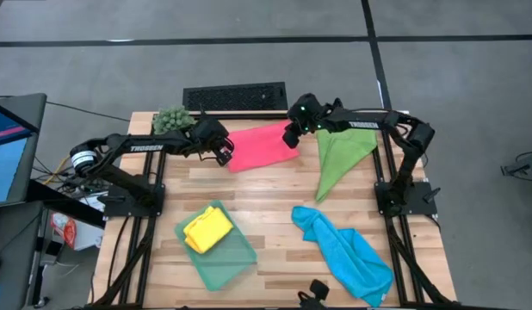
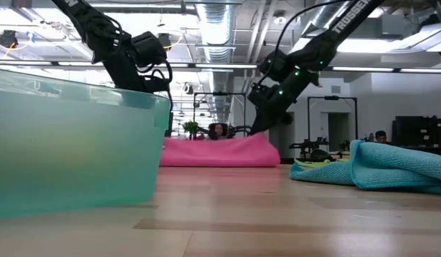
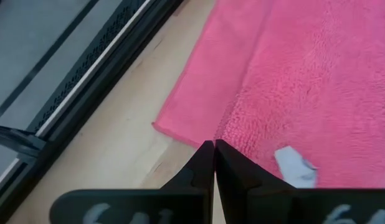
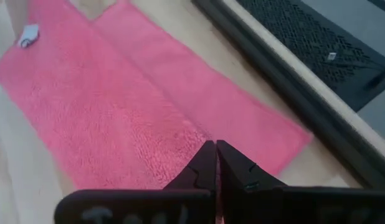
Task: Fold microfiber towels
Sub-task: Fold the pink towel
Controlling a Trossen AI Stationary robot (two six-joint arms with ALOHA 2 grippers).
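The pink towel point(image 1: 262, 146) lies folded lengthwise at the table's far middle, a top layer raised over a bottom layer. My left gripper point(image 3: 214, 144) is shut at its left end and my right gripper point(image 4: 215, 144) is shut at its right end. The green towel point(image 1: 342, 159) lies crumpled flat at the far right. The blue towel point(image 1: 343, 254) lies bunched at the near right. The yellow towel point(image 1: 207, 231) lies folded in the teal tray point(image 1: 236, 258). My left gripper meets the top layer's edge at its left corner point(image 3: 227, 127), coming slanting from above and from the left. The fingertips hide whether cloth lies between them. The layer hangs stretched between the two grippers. My right gripper meets the top layer's right corner point(image 4: 195, 134), coming slanting from above and from the right. Its fingertips hide the contact. The towel is raised to the fingertips there, with the bottom layer's strip point(image 4: 242, 118) showing beyond.
A spiky green plant ball point(image 1: 171, 119) sits at the far left corner. A black grille point(image 1: 234, 96) lies past the far edge. The tray stands near the front left and fills the left of the low view point(image 2: 71, 143). Bare wood point(image 1: 266, 194) lies at the middle.
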